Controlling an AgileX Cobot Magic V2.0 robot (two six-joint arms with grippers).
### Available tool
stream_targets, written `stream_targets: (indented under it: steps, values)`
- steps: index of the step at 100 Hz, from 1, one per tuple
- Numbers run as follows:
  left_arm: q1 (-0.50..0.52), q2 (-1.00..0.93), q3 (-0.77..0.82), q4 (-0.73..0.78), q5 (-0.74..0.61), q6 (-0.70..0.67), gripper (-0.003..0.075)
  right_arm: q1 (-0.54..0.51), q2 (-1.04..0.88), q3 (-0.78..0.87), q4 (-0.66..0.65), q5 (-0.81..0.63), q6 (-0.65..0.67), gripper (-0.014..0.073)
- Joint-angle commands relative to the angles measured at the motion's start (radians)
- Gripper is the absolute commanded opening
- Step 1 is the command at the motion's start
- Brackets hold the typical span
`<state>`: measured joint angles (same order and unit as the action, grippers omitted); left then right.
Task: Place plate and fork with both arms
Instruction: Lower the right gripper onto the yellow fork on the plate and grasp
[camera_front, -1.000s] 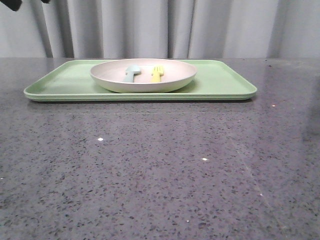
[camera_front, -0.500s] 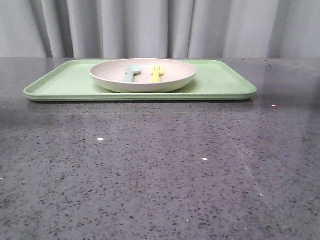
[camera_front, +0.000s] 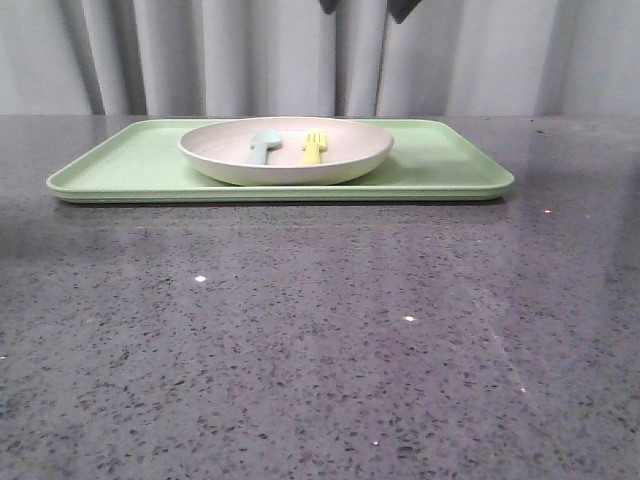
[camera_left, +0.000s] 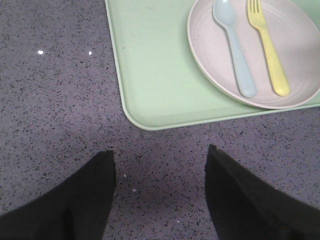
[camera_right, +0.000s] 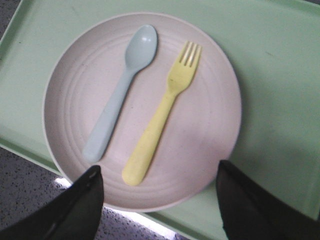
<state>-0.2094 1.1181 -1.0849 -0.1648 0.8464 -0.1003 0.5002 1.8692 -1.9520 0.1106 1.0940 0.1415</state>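
The off-white plate (camera_front: 340, 168) sits in the middle of the light green tray (camera_front: 130, 165). On the plate lies the yellow fork (camera_front: 314, 148), tines pointing away from me. My right gripper (camera_front: 365, 6) hangs open high above the plate, only its fingertips showing at the top edge. In its wrist view the fork (camera_right: 162, 115) and plate (camera_right: 205, 135) lie beyond the open right gripper (camera_right: 159, 166). My left gripper (camera_left: 160, 150) is open and empty over the bare table, near the tray's corner (camera_left: 150, 75), with the plate (camera_left: 302, 55) and fork (camera_left: 267, 50) off to one side.
A pale blue-grey spoon (camera_front: 263, 146) lies on the plate beside the fork, to its left. The dark speckled table (camera_front: 320, 330) stretches in front of the tray. Grey curtains (camera_front: 250, 55) hang behind the table.
A dark arm part at the top left corner a second ago has left the front view. The right gripper's fingertips have since appeared at the top centre, above the plate.
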Motion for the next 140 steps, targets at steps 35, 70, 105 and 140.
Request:
stream_targets:
  steps: [35, 70, 105, 140]
  values:
    - [-0.005, -0.023, -0.026, -0.012, -0.058, -0.012, 0.0386, 0.006, 0.154, -0.162, -0.021, 0.037, 0.092, 0.0489]
    - [-0.005, -0.023, -0.026, -0.012, -0.058, -0.012, 0.0386, 0.006, 0.210, -0.162, -0.018, 0.012, 0.141, 0.0489]
    - [-0.005, -0.023, -0.026, -0.012, -0.058, -0.012, 0.0386, 0.006, 0.231, -0.162, -0.017, -0.012, 0.144, 0.0489]
    - [-0.005, -0.023, -0.026, -0.012, -0.058, -0.012, 0.0386, 0.006, 0.235, -0.162, -0.012, -0.007, 0.144, 0.0489]
